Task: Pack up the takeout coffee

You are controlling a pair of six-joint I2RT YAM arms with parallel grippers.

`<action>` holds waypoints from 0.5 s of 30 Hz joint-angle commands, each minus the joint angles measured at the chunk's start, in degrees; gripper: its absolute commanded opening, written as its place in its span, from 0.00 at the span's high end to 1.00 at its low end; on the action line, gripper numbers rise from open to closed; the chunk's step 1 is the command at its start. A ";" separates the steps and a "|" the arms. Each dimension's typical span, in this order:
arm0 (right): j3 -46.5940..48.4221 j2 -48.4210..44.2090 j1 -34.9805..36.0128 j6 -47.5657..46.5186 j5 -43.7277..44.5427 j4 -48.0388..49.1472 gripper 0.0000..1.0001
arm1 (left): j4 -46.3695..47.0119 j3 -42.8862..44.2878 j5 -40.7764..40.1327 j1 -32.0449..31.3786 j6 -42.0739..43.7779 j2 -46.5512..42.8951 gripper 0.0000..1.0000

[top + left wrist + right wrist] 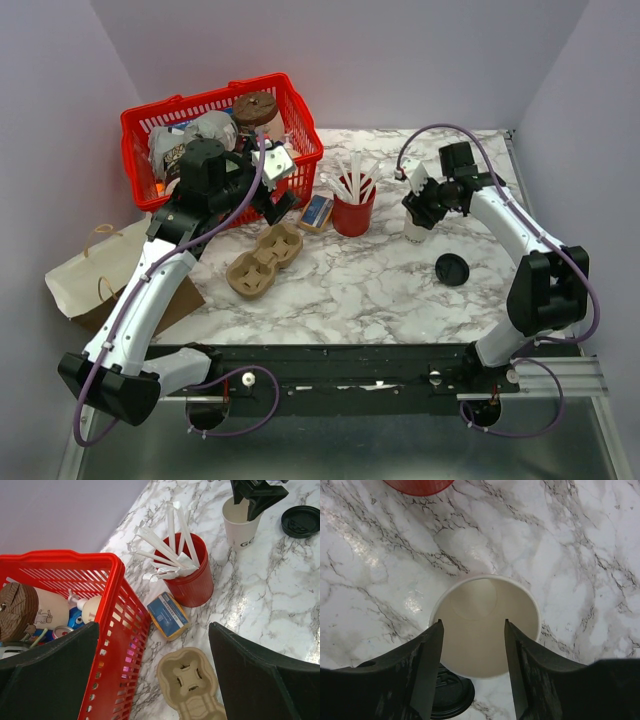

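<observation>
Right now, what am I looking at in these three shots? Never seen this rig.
Two robot arms are bolted at the near edge of a marble table. The wide picture is from a fixed camera above and behind them; the other two are wrist cameras, so the dark shapes are each arm's own fingers. The left gripper is open near the red basket, holding nothing. The right gripper is open over a lidless paper cup; the black lid lies nearby on the table. Also: a red cup of white paper-wrapped straws, a cardboard cup carrier, a small blue box, a paper bag.
</observation>
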 commanded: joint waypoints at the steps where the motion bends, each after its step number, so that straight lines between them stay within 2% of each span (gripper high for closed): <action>1: 2.42 -0.24 0.55 0.48 -0.46 -1.93 0.40 | -0.61 -0.39 0.77 -0.16 0.61 -0.76 0.02; 8: 2.87 -6.13 0.55 0.14 -4.32 -2.90 0.40 | -0.08 -0.82 1.12 -0.16 0.17 -0.76 0.01; 15: -1.09 -4.73 1.17 -4.00 -5.21 -5.27 0.44 | 0.80 -1.61 1.12 -0.16 -1.24 -0.85 0.01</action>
